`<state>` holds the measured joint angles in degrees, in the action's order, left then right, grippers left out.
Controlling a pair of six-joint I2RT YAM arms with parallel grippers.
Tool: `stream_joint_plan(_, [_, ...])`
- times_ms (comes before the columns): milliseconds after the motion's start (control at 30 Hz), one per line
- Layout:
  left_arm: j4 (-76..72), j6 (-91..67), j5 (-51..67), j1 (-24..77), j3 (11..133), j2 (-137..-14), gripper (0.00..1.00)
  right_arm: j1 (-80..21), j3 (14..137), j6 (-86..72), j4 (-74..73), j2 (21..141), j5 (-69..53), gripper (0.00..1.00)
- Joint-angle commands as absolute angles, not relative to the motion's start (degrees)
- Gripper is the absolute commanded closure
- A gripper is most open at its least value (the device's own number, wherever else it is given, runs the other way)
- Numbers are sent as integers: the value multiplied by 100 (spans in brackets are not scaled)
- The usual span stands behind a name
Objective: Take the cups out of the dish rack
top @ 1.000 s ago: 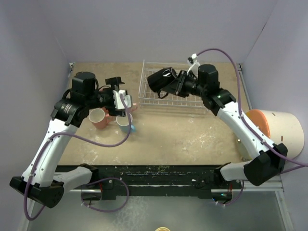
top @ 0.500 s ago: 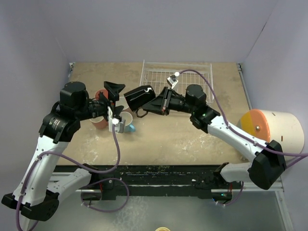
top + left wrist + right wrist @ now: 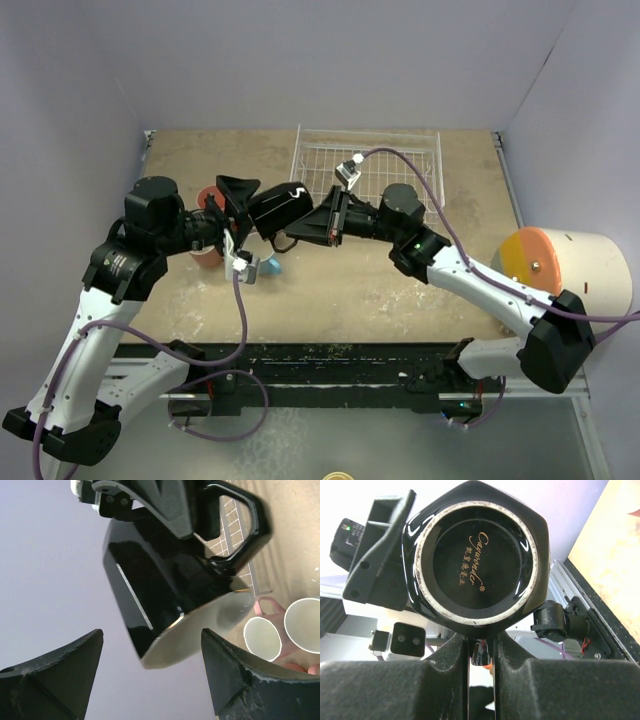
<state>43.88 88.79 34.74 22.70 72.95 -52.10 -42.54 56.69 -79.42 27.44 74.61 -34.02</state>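
My right gripper (image 3: pixel 303 226) is shut on the handle of the black mug (image 3: pixel 283 209) and holds it in the air, left of the dish rack (image 3: pixel 372 162). In the right wrist view the mug's base (image 3: pixel 477 560) faces the camera above the closed gripper (image 3: pixel 481 652). My left gripper (image 3: pixel 242 225) is open, its fingers either side of the mug's mouth end without touching it. The mug (image 3: pixel 170 580) also hangs ahead of the open left gripper (image 3: pixel 150 675) in the left wrist view. Pink mugs (image 3: pixel 205 252) and a light blue mug (image 3: pixel 271 266) stand on the table below. No mug shows in the rack.
A big white cylinder with an orange end (image 3: pixel 570 275) lies at the right table edge. Two pale-inside mugs (image 3: pixel 262 639) sit upright beside the rack's corner (image 3: pixel 235 525). Purple cables loop off both arms. Grey walls close in the back and sides.
My right gripper has carried the black mug out of the rack and leftward to the left gripper. The left arm has pulled back and turned its open fingers to the mug.
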Motion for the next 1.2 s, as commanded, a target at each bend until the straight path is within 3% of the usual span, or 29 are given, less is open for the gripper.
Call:
stream_joint_plan(0, [4062, 8694, 3783, 2296, 7470, -5119, 20, -4323, 5561, -8082, 3708, 7187, -3345, 100])
stream_joint_plan(200, [3624, 8576, 4012, 2299, 7198, -4891, 50, -4653, 5702, -8172, 3918, 7408, -3260, 100])
stream_joint_plan(300, [3412, 8305, 4121, 2300, 7159, -4878, 91, -4748, 5720, -8159, 3924, 7435, -3210, 100])
stream_joint_plan(333, [3296, 8200, 4130, 2297, 7118, -4867, 99, -4754, 5721, -8138, 3907, 7428, -3192, 100])
stream_joint_plan(533, [3773, 7819, 4111, 2335, 7242, -5185, 100, -4763, 5722, -7525, 2989, 7243, -3070, 100])
stream_joint_plan(800, [5254, 6294, 3264, 2725, 8467, -6571, 100, -4495, 6252, -6293, 1213, 6776, -2571, 53])
stream_joint_plan(1167, [5468, 5734, 2593, 3013, 8708, -7166, 100, -2695, 6790, -4343, -2245, 5928, -1114, 32])
